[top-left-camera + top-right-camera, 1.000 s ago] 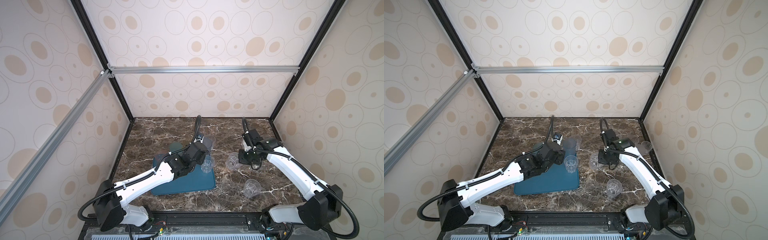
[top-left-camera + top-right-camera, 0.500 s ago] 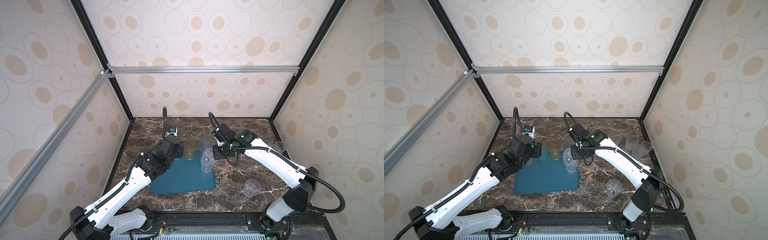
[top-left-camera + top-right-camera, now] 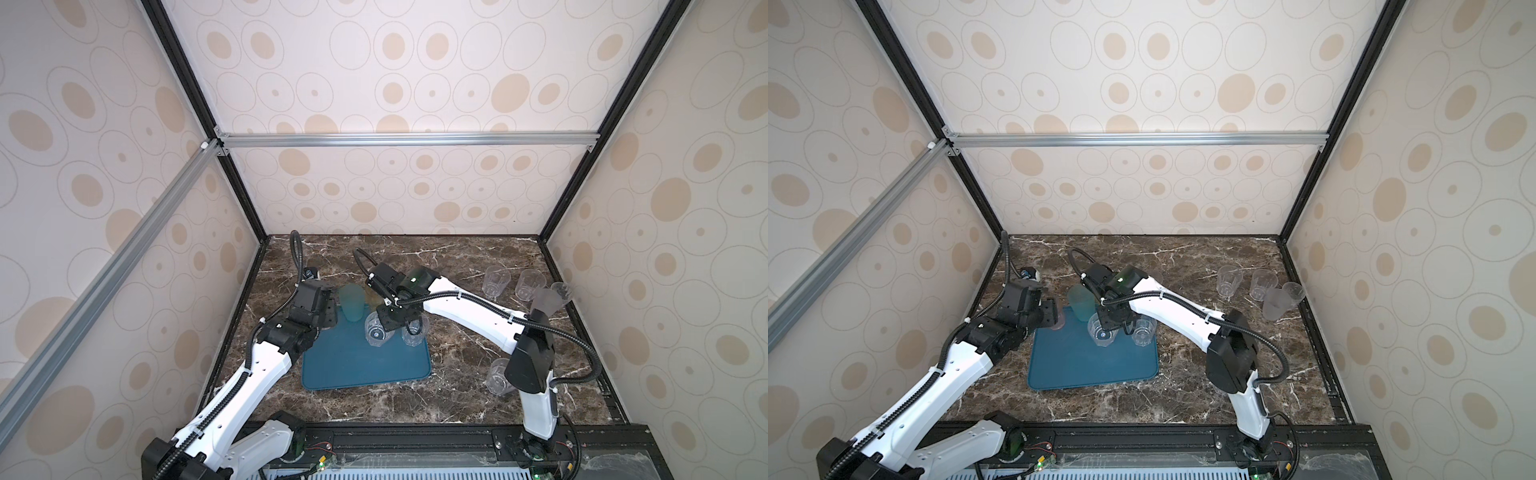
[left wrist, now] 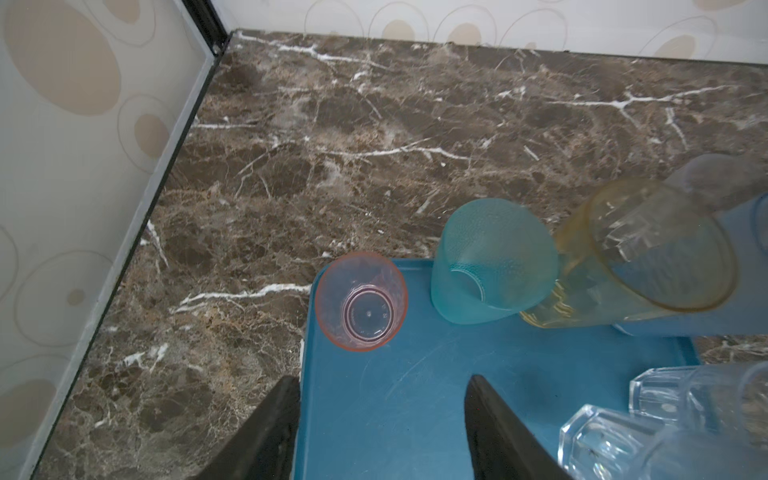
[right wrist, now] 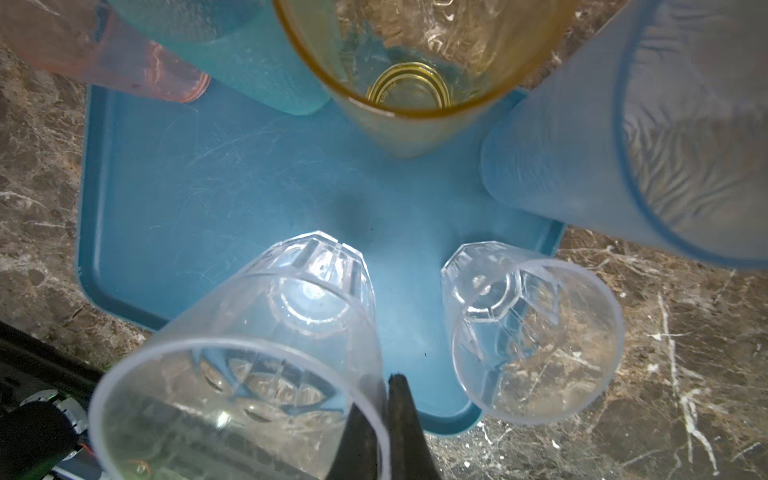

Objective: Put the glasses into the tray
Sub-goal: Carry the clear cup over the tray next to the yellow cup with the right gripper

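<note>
Lone clear tumbler unplaced at near-right edge of worktop. Placing step judged: faceted tumbler pinched by rim in clenched right gripper, in far half of teal tray; release called for next. Left gripper spread, empty, over tray's far-left corner. Further tumblers grouped at worktop's far-right corner. Brown marble, oval-patterned walls.

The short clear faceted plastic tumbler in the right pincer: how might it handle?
The short clear faceted plastic tumbler: probably light, thin transparent walls. Likely tippy: base narrower than rim. The right pincer pinches one rim wall, so it may swing.
</note>
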